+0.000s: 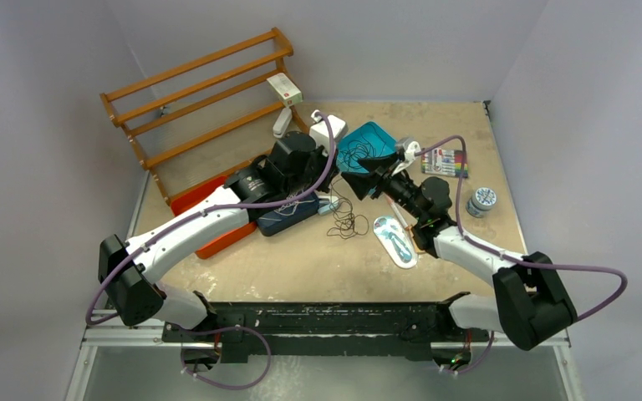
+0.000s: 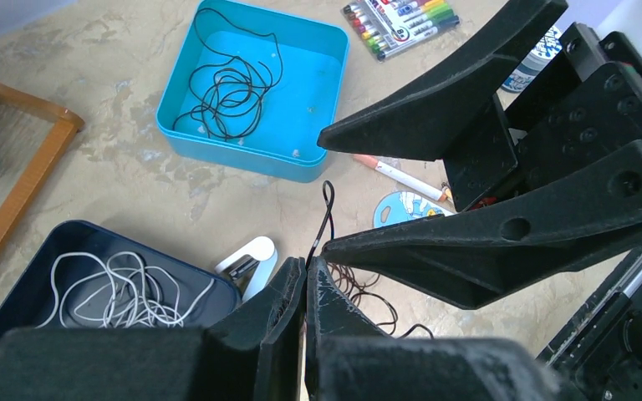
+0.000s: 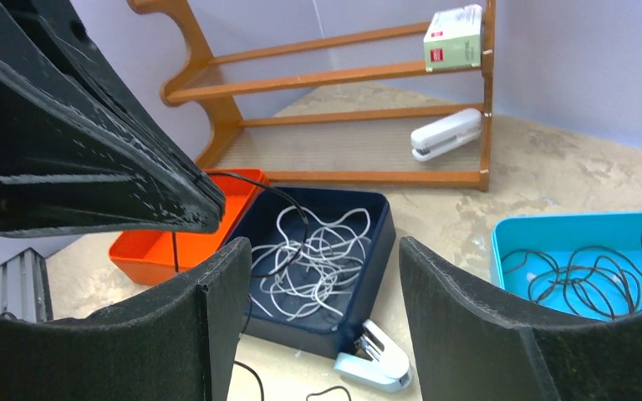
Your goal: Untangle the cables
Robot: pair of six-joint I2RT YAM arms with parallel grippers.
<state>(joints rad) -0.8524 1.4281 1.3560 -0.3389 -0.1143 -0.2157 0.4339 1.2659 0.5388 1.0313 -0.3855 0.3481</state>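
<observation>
Fingertips of the left gripper (image 2: 308,266) are pressed together on a thin dark brown cord (image 2: 326,209), which rises from the pinch as a short, near-upright loop. Facing it, the right gripper (image 3: 324,246) stands spread wide with nothing in it. The loop sits in its mouth, closer to one finger than the other. The cord's remaining coils lie loose on the tan table (image 1: 301,259) just below both tools. Beyond, a thin black cable (image 2: 230,92) is piled in a square teal plastic tray (image 2: 242,154), and a thin white cable (image 2: 117,288) in a navy tray (image 3: 376,267). The right arm looks best placed for a second hold, closing across the strand's length.
</observation>
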